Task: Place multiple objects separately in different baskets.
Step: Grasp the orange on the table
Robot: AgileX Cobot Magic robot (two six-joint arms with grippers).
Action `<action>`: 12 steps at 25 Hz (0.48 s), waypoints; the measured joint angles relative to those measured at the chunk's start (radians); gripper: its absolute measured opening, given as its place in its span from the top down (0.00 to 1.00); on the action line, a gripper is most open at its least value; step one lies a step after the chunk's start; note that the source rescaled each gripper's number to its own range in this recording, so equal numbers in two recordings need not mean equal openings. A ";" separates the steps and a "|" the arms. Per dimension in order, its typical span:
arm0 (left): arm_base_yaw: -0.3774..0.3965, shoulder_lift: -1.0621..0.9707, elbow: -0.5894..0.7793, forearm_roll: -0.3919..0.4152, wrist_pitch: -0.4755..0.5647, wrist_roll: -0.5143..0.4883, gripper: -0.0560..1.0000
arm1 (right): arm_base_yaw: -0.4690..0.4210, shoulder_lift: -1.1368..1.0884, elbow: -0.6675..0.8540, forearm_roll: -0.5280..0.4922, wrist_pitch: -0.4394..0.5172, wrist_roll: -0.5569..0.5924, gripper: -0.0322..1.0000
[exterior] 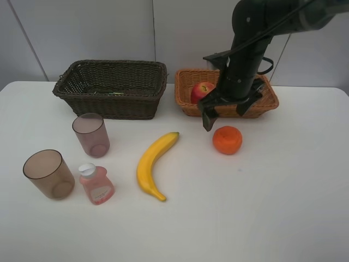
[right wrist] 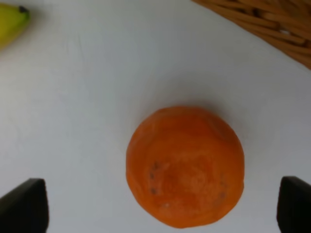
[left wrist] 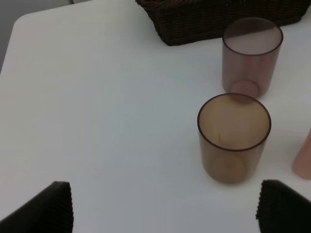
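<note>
On the table (exterior: 262, 207), two baskets stand side by side along the far edge, the left basket (exterior: 114, 103) and the right basket (exterior: 188, 101), close but apart. The apple (exterior: 202, 91) lies in the right basket (toward its left end). The tangerine (exterior: 227, 140) sits just near of that basket, with the banana (exterior: 152, 164) to its left. Further left, the far cup (exterior: 91, 135) stands before the left basket. The near cup (exterior: 48, 173) is nearer and further left, and the small bottle (exterior: 96, 183) is just right of it.
</note>
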 joint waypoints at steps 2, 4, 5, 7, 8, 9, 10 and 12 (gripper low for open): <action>0.000 0.000 0.000 0.000 0.000 0.000 0.00 | -0.004 0.000 0.019 0.002 -0.033 -0.009 0.01; 0.000 0.000 0.000 0.000 0.000 0.000 0.00 | -0.009 0.000 0.029 0.008 -0.059 -0.013 0.01; 0.000 0.000 0.000 0.000 0.000 0.000 0.00 | -0.012 0.000 0.037 0.008 -0.071 -0.015 0.01; 0.000 0.000 0.000 0.000 0.000 0.000 0.00 | -0.021 0.000 0.053 0.010 -0.088 -0.021 0.01; 0.000 0.000 0.000 0.000 0.000 0.000 0.00 | -0.026 0.000 0.064 0.009 -0.094 -0.026 0.01; 0.000 0.000 0.000 0.000 0.000 0.000 0.00 | -0.032 0.000 0.075 0.010 -0.100 -0.031 0.01; 0.000 0.000 0.000 0.000 0.000 0.000 0.00 | -0.034 0.000 0.083 0.009 -0.111 -0.035 0.01; 0.000 0.000 0.000 0.000 0.000 0.000 0.00 | -0.038 0.000 0.103 0.009 -0.136 -0.038 0.01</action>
